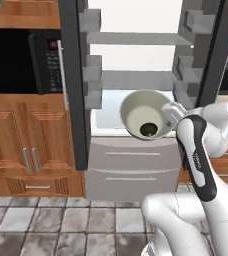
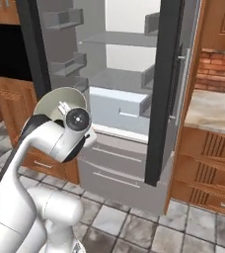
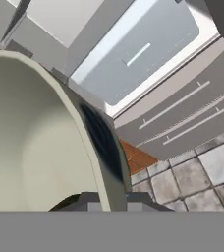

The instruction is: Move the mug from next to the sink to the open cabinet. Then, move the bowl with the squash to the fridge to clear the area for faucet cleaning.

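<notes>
Now I am in front of the fridge, and both its doors stand wide open. The floor under me is grey stone tiles. Brown wooden cupboards are on the left of the fridge, with a black microwave above them. On the right side there is a pale counter with a red brick wall behind it.

My claw is shut tight on the rim of the bowl. I hold the bowl up in the air, tipped a bit, right in front of the fridge's pale inner drawer. The squash sits low inside the bowl, a small dark green lump.

In the hand view the bowl's cream wall is very close to me on the left. Past its rim I see the pale inner drawer and the two grey drawers at the bottom of the fridge.

The fridge shelves above the bowl are bare. The door shelves stick out on both sides, and the bowl hangs between them, not touching either one.
</notes>
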You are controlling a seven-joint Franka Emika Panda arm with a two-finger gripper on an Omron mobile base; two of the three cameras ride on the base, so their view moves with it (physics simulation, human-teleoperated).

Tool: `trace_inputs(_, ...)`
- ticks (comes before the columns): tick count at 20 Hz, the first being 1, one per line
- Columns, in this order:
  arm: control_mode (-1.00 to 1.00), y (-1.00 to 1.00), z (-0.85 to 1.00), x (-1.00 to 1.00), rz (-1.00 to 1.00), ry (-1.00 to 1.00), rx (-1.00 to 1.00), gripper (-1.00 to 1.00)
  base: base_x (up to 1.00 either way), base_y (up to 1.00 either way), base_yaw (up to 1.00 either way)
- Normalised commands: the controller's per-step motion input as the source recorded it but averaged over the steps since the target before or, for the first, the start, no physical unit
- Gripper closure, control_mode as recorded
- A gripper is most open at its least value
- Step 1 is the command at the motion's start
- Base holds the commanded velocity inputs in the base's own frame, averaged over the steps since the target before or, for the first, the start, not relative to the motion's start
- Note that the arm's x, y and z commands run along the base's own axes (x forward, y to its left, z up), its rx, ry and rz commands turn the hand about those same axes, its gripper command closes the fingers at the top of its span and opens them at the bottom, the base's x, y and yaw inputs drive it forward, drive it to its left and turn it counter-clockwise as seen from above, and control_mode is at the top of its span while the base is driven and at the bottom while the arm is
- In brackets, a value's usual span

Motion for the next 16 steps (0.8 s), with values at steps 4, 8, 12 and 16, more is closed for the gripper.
trace_inputs(4,1.0,0.0,0.0,0.0,0.0,0.0,0.0,1.0,0.46,0.0,-0.34)
trace_inputs(8,1.0,0.0,0.0,0.0,0.0,0.0,0.0,1.0,0.36,0.0,-0.29)
trace_inputs(12,1.0,0.0,0.0,0.0,0.0,0.0,0.0,1.0,0.12,0.17,-0.04)
trace_inputs(16,1.0,0.0,0.0,0.0,0.0,0.0,0.0,1.0,0.54,0.86,-0.01)
